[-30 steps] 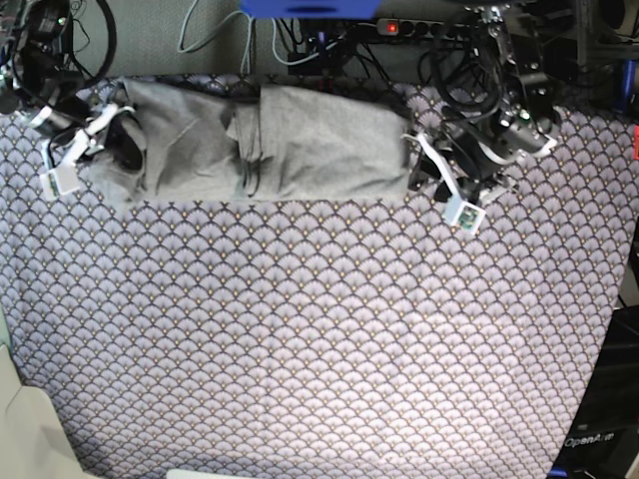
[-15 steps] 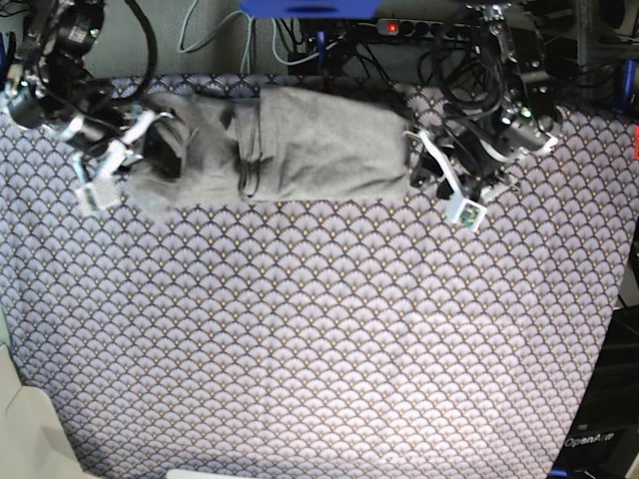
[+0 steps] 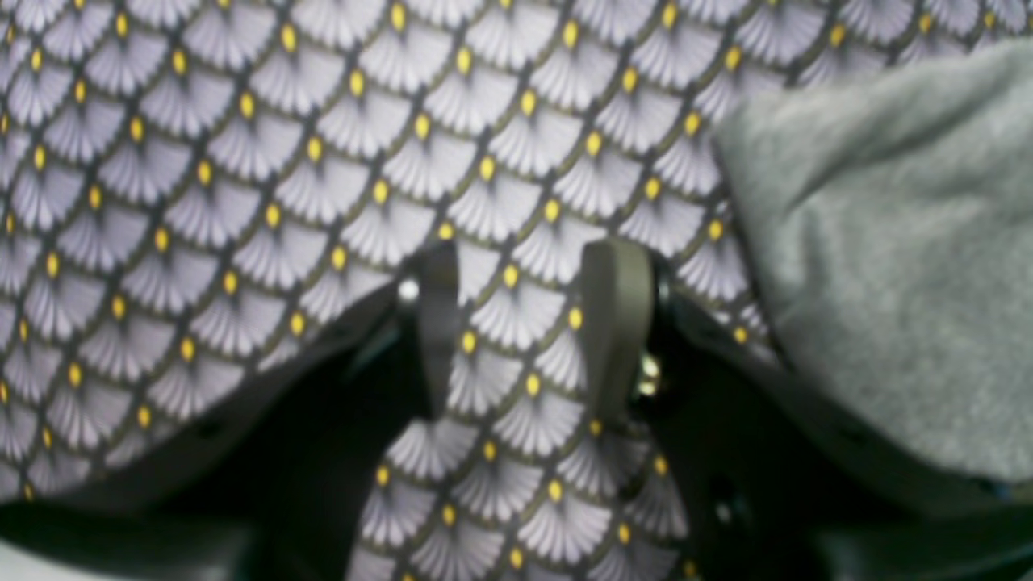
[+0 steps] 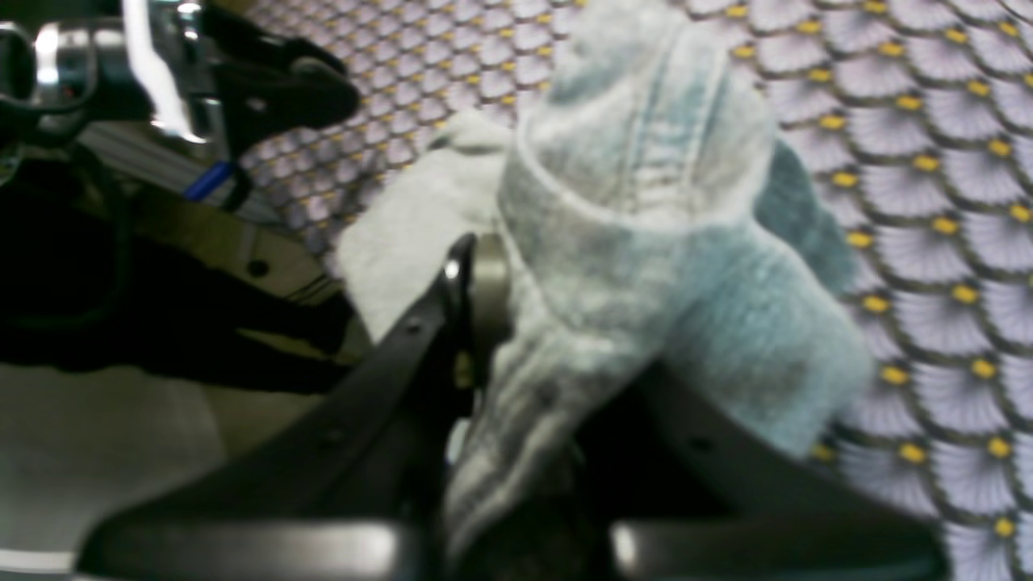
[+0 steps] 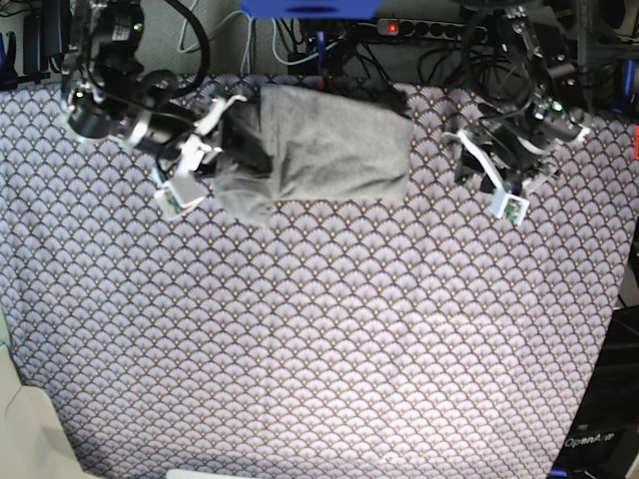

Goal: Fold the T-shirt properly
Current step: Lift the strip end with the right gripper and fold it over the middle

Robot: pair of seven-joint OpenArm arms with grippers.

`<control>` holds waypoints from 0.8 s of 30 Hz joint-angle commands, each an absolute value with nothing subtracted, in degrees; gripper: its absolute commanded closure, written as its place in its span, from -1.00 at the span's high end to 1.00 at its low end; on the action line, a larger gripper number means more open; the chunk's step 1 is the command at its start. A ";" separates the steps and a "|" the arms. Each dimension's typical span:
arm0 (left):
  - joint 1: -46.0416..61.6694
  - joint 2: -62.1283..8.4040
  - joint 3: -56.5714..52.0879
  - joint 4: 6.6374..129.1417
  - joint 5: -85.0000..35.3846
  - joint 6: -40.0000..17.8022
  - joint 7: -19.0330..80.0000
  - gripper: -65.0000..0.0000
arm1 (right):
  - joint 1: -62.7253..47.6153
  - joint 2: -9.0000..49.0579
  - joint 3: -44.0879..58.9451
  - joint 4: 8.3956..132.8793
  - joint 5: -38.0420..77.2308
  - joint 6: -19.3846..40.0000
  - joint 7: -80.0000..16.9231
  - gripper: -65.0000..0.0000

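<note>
1. One T-shirt (image 5: 334,150), grey, bunched at the far edge of one purple fan-scale tablecloth (image 5: 329,339).
2. Two grippers: right gripper (image 4: 524,323) pinched tight on a T-shirt fold, lifted.
3. Left gripper (image 3: 529,315) half open, nothing between the fingers (image 3: 617,315), T-shirt edge just beside.
</note>
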State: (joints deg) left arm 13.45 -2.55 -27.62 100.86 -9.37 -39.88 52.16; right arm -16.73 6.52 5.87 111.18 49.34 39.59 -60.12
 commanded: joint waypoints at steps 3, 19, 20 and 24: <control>13.14 -2.68 -27.65 101.67 -10.07 -40.00 51.21 -0.24 | -15.52 6.64 2.07 112.22 51.03 40.00 -58.15 -1.00; 15.69 -2.86 -27.65 102.37 -10.15 -40.00 51.21 -0.24 | -10.59 5.49 -11.21 108.00 50.86 40.00 -54.64 -1.00; 16.13 -2.95 -27.82 102.37 -10.15 -40.00 51.21 -0.24 | -10.33 5.05 -11.38 107.38 50.86 40.00 -54.37 -1.00; 16.84 -3.21 -31.78 102.37 -10.59 -40.00 51.12 -0.24 | -9.54 5.05 -12.70 104.48 50.86 40.00 -51.82 -1.00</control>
